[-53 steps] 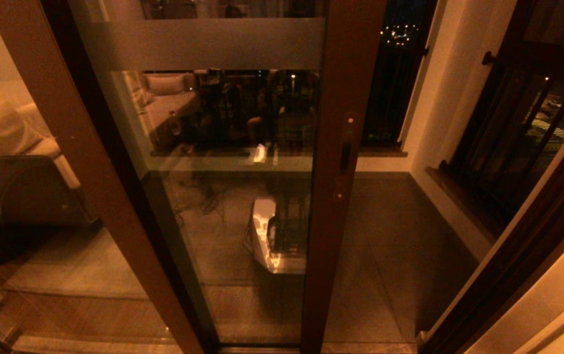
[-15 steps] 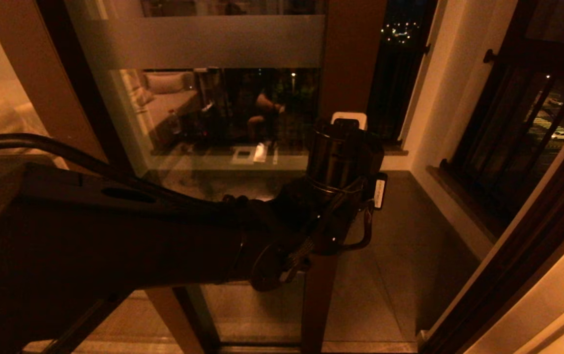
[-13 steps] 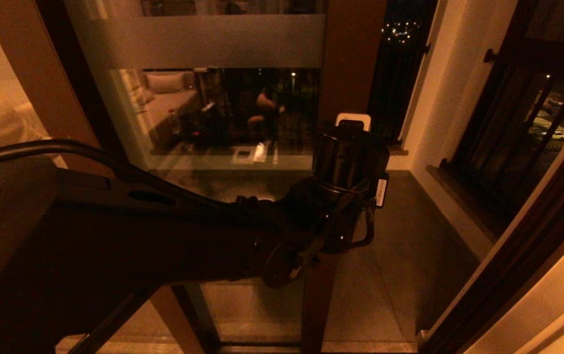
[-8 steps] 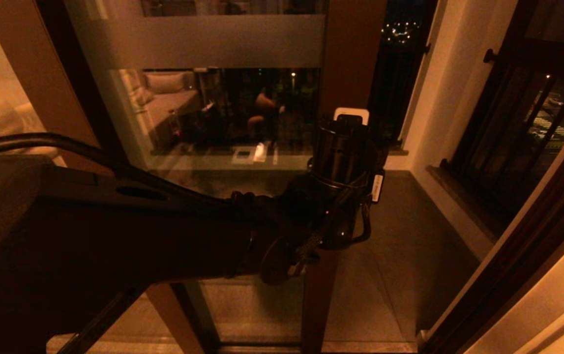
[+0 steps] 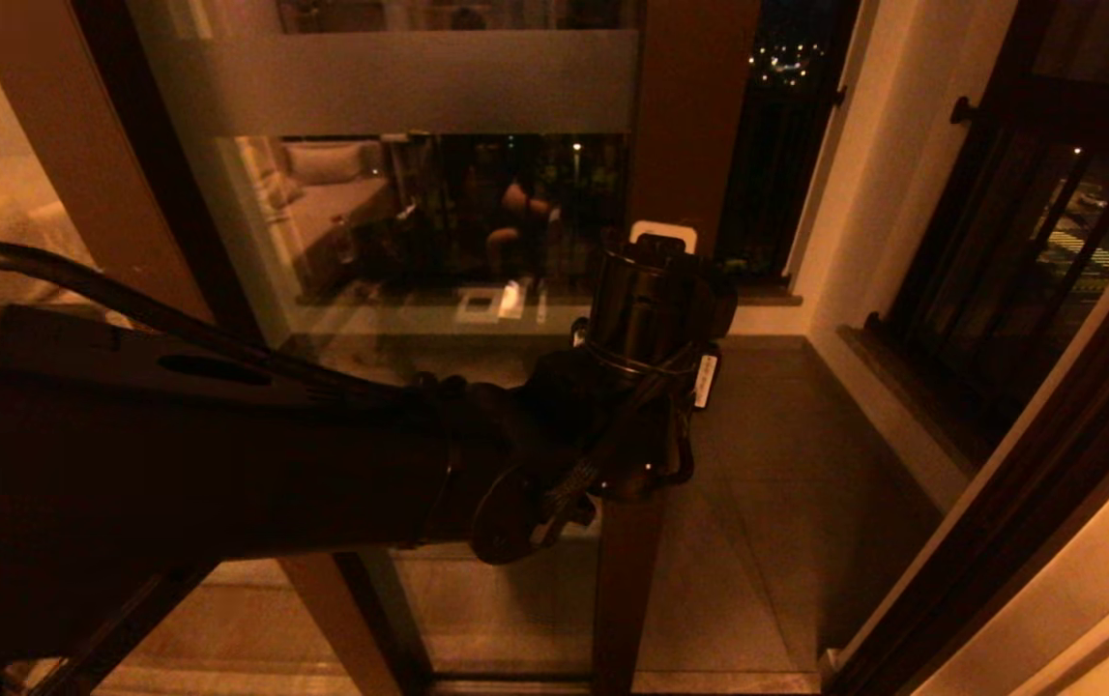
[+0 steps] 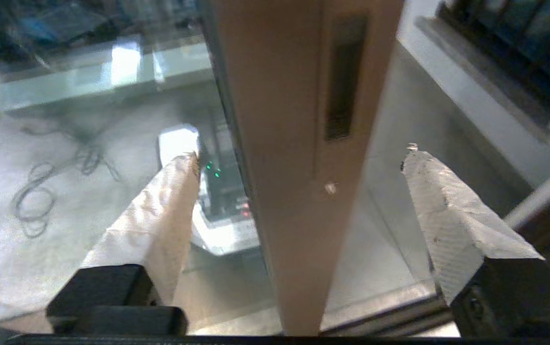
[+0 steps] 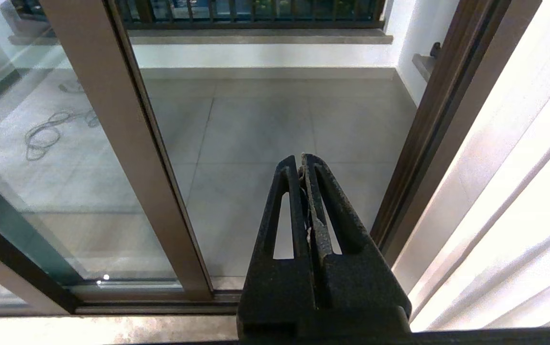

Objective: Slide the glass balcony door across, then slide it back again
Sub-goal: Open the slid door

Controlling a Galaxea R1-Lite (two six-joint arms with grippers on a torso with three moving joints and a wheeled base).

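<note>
The glass balcony door [image 5: 438, 290] fills most of what I face: a tall pane in a dark brown frame, with a frosted band [image 5: 409, 82] across its upper part. It stands partway across the opening, its free upright [image 5: 680, 116] roughly central, with bare balcony floor [image 5: 786, 483] and the railing [image 5: 1028, 261] showing past that edge. Behind its other side sits the fixed panel [image 5: 61, 164], which I leave alone.

I judge this door heavy and stiff, riding on a bottom track [image 7: 159, 299]; it should resist at the start and then roll. The glass is smooth and breakable, so I would not press or pinch there. The place to take hold is the upright, where a slim recessed handle [image 6: 344, 79] is let into the face.

My left gripper [image 6: 298, 158] is at that upright, just below the handle, with its taped fingers [image 6: 159, 215] spread wide, one on the glass side and one on the open side. They straddle the upright and hold nothing; I see a gap on both sides.

My right gripper [image 7: 302, 165] is parked low, away from the upright, its fingers pressed together on nothing.
</note>
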